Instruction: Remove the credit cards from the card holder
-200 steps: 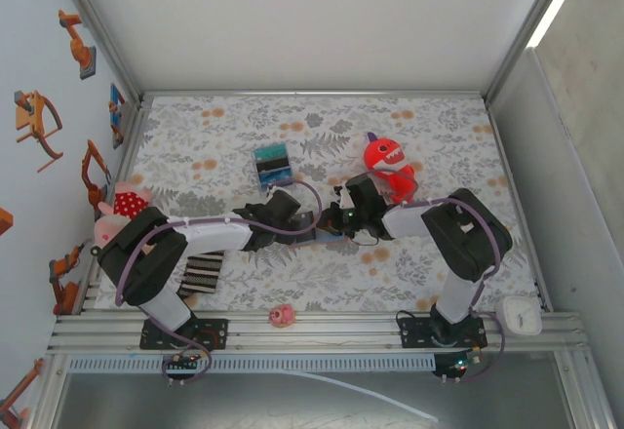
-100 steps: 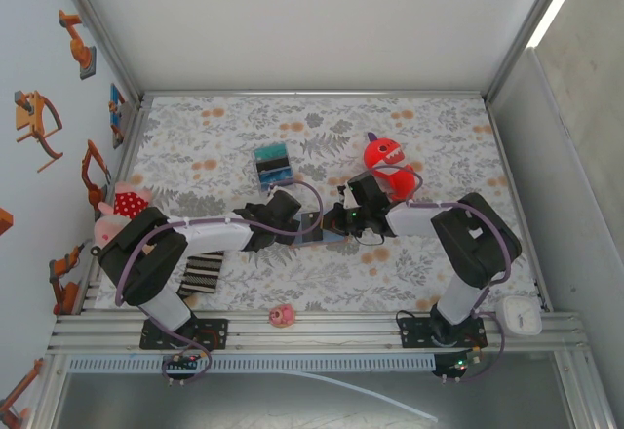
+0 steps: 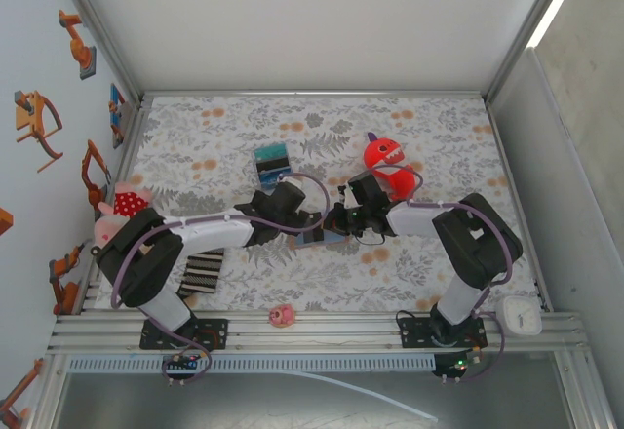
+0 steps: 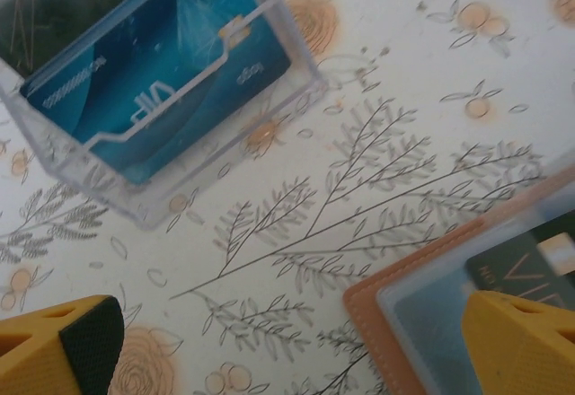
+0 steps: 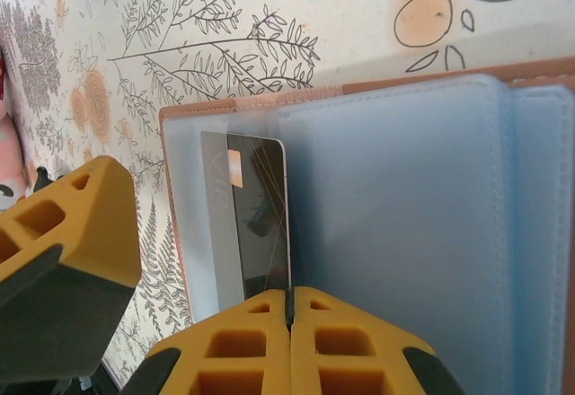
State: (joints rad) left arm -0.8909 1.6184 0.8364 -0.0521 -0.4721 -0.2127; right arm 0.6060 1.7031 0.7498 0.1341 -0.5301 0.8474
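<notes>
Over the last second the left gripper (image 4: pixel 296 337) has edged toward the far side of the table and closer to its partner, while the right arm's elbow has swung outward; the right gripper (image 5: pixel 289 310) has barely shifted in the last half of that second.

The card holder (image 5: pixel 404 224) lies open on the floral cloth (image 4: pixel 377 144) between the two grippers, blue inner faces up and tan edge showing. A dark card (image 5: pixel 260 224) stands partly out of one pocket. It lies straight ahead of the right fingertips and appears to run lengthwise along their reach, with one long side tucked under the blue pocket. The right jaws are closed, and the card's near edge runs into the seam between them — it looks like a pinch on the card itself.

The left gripper is spread wide. One finger is over bare cloth and the other over the holder's corner — whether it touches I cannot tell. A clear stand (image 4: pixel 296 72) with a teal card (image 4: pixel 153 90) in it sits just beyond.

So the right arm has the card. The pull should probably follow the card's long axis back toward that wrist, and the left gripper is placed to pin the holder.
</notes>
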